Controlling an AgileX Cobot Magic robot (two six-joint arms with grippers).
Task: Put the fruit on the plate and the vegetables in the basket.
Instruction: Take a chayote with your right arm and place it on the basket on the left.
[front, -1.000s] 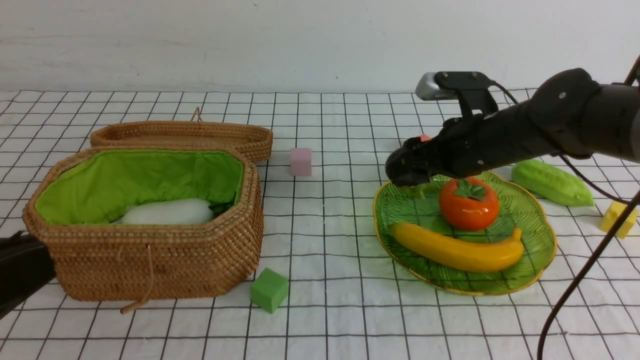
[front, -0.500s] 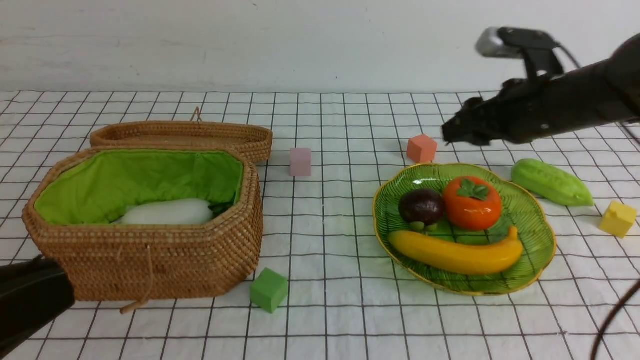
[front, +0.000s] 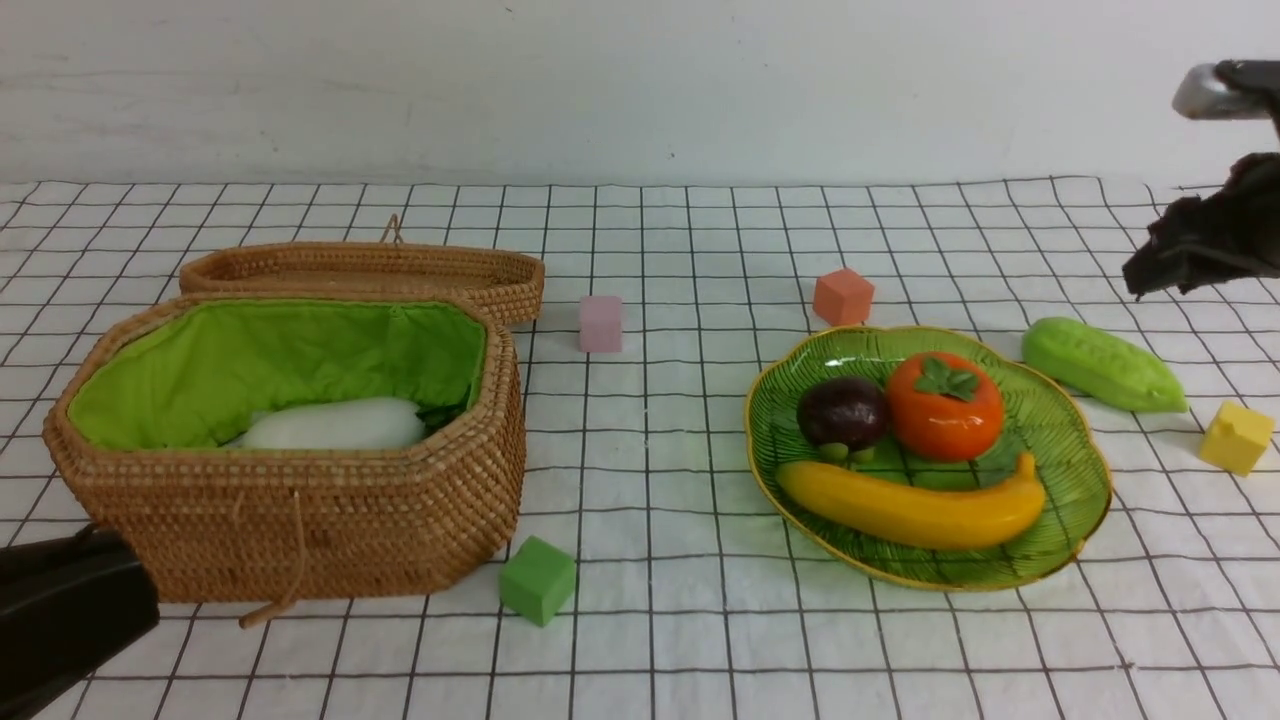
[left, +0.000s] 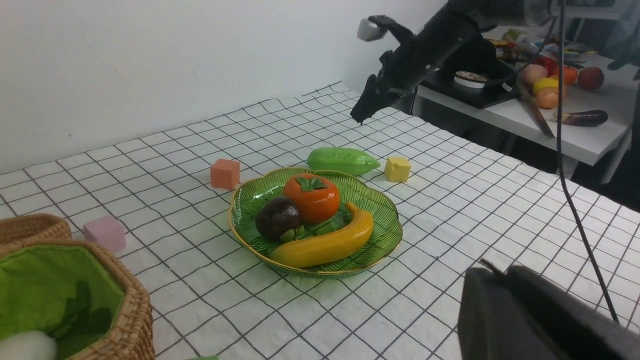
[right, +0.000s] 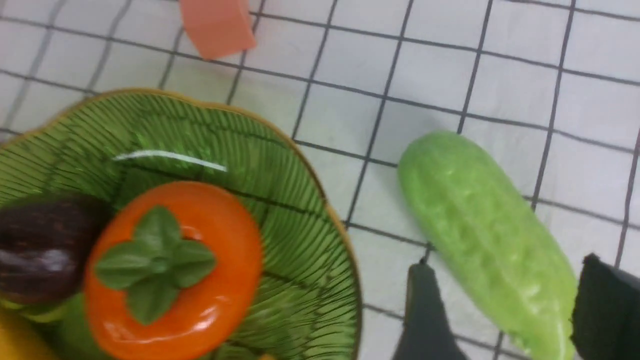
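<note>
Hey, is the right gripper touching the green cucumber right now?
Apart. The left wrist view shows the right gripper hanging in the air above the cucumber, with a clear gap between them.

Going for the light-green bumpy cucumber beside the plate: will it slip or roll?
Probably rigid: the light-green bumpy cucumber looks like moulded plastic. Its sheen suggests slipperiness. Rounded and lying flat, it may roll if nudged.

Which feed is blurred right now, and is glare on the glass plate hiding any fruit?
Front view: sharp, evenly lit, only small highlights on the persimmon and banana. Right wrist view: soft all over, one white glare streak on bare plate, hiding nothing. Left wrist view: crisp, faint shadows.
</note>
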